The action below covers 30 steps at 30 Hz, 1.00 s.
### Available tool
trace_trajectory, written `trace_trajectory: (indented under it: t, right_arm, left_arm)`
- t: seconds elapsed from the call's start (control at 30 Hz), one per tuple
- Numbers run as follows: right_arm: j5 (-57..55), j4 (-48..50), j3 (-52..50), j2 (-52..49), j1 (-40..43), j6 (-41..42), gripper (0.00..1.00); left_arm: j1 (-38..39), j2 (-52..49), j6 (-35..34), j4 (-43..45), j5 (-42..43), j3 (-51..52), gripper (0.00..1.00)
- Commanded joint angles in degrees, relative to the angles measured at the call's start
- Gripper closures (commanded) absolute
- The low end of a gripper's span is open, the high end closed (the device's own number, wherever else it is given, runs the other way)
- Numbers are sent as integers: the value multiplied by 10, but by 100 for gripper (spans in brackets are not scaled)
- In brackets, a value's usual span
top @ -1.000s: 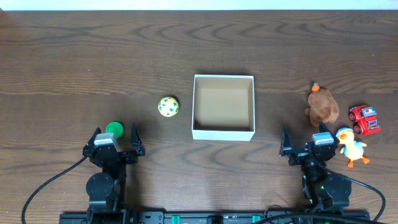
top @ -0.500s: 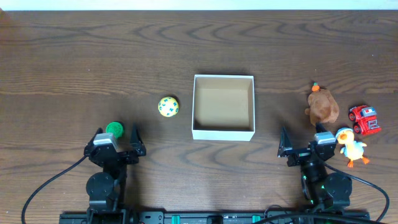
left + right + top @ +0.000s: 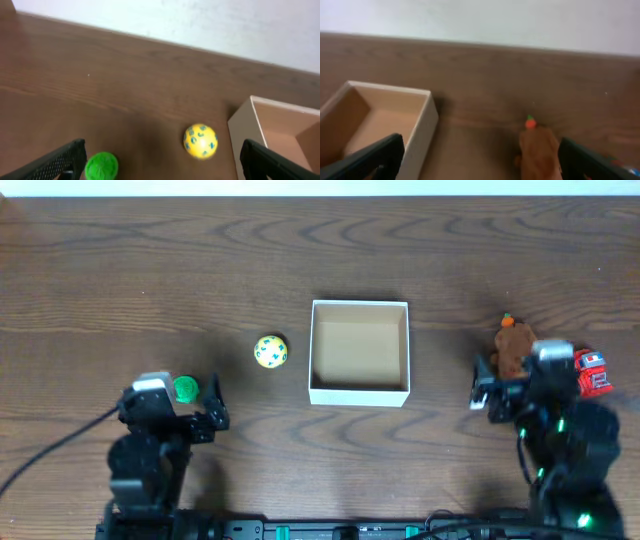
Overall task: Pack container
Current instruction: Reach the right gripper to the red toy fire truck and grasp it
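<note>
Nearby, yellow ball (image 3: 270, 351) left of container (image 3: 359, 394), brown plush (image 3: 515, 348) right.

Even bright light, soft shadows, wrist views blurred, right arm smeared

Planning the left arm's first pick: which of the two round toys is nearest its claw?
The green round toy, right at the open left claw; the yellow spotted ball lies farther ahead, near the container.
</note>
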<state>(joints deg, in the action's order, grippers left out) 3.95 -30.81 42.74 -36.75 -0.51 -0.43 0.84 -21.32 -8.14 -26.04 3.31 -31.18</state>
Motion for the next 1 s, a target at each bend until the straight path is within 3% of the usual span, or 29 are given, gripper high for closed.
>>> trace_trajectory:
  t: [0.0,0.17,0.3,0.47,0.73,0.97]
  right_arm:
    - [-9,-68,104,-95,20,-14,1]
    - [-2,-270,289,-251,47,-13,1]
    - [-19,-319,353,-310,47,-14,1]
    - [-83,-312,362,-334,70,-57,1]
    - [0,-290,362,-410,276,-176,1]
    - [-52,-214,362,-521,332,-207,1]
  left_arm:
    - [-2,-68,-7,-48,7,-71,2]
    - [-2,-147,-7,-132,8,-146,2]
    - [-2,-165,-7,-148,8,-150,2]
    - [-2,-166,-7,-153,8,-150,2]
    - [-2,-166,-7,-153,8,-150,2]
    - [-2,-166,-7,-154,8,-150,2]
